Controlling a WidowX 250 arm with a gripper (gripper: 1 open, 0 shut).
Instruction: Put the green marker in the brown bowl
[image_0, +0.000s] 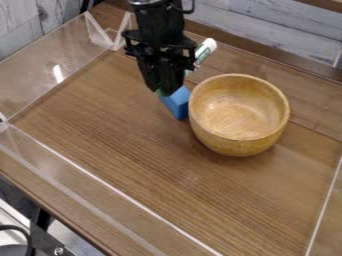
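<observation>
One marker, one bowl, and the carry is on: the gripper (163, 84) hangs pointing straight down over the table (120, 170), its fingers clenched on the green marker (201, 48), which is off the wood and sticks out to the right of the dark hand. Its long axis runs roughly level and slanted, the visible end aimed up and right in the camera view, toward the far side of the brown bowl (239, 113); the rest hides behind the fingers. A small blue block (175, 102) sits just below, beside the bowl's rim. Next, I reckon, comes a sideways move over the bowl's hollow, clearing the rim, then a release.
</observation>
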